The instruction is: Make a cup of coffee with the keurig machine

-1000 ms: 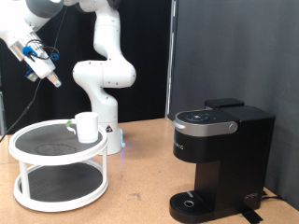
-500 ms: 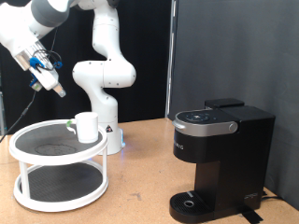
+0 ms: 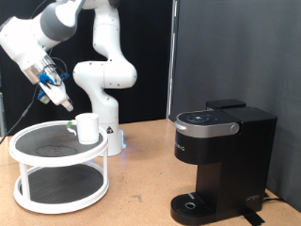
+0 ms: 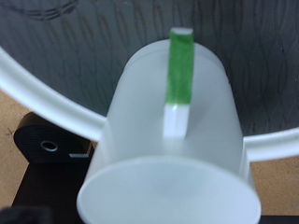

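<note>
Above the white two-tier stand (image 3: 28, 149), the pincer (image 3: 66, 105) is poised near the cup (image 3: 87, 128); it is open, though how far, and whether it is still moving, cannot be told.
Nothing is grasped: the cup rests on the upper tier, well apart from the keurig machine (image 3: 221, 160) (lid shut, drip base bare) on the worktop (image 3: 141, 193).

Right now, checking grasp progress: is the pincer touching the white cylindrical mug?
Apart. The exterior view shows the pincer above the mug, with black backdrop between them.
</note>
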{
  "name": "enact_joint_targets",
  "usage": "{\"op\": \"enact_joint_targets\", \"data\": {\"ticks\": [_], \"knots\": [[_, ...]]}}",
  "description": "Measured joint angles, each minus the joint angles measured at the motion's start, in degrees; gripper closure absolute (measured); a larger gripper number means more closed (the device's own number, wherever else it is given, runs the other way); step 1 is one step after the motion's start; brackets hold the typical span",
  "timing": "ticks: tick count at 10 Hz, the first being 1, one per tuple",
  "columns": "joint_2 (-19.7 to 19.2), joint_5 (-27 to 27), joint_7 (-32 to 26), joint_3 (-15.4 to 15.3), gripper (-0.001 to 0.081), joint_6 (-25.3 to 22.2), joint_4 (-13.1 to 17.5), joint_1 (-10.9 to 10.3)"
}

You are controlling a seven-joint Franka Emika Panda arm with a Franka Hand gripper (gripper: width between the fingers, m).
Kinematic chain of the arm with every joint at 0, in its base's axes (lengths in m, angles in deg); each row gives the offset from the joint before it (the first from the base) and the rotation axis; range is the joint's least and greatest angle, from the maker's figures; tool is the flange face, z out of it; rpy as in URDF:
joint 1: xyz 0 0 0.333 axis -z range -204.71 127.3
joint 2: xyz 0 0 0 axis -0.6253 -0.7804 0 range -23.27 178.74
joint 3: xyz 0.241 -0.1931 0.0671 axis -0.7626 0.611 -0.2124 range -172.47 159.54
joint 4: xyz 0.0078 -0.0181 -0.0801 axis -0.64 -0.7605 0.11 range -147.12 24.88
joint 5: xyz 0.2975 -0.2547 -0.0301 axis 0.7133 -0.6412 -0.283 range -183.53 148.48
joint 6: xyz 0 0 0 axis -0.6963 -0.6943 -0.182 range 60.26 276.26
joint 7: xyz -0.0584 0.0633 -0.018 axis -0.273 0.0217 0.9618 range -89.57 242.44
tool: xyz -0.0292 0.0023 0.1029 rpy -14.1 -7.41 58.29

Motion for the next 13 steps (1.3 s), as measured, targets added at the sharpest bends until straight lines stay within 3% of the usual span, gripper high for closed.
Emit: {"op": "enact_joint_targets", "data": {"ticks": [1, 2, 3, 7, 13], "knots": [[0.0, 0.0, 0.0, 0.1, 0.0167, 1.1, -1.4, 0.2], [0.0, 0.0, -0.1, 0.3, 0.0167, 1.9, -2.7, 0.5], [0.0, 0.0, -0.3, 0.5, 0.01, 2.8, -3.8, 0.8], [0.0, -0.2, -2.0, 0.9, 0.0072, 5.3, -6.5, 2.4], [0.0, 0.3, -3.3, 1.9, 0.0071, 8.2, -7.1, 3.2]]}}
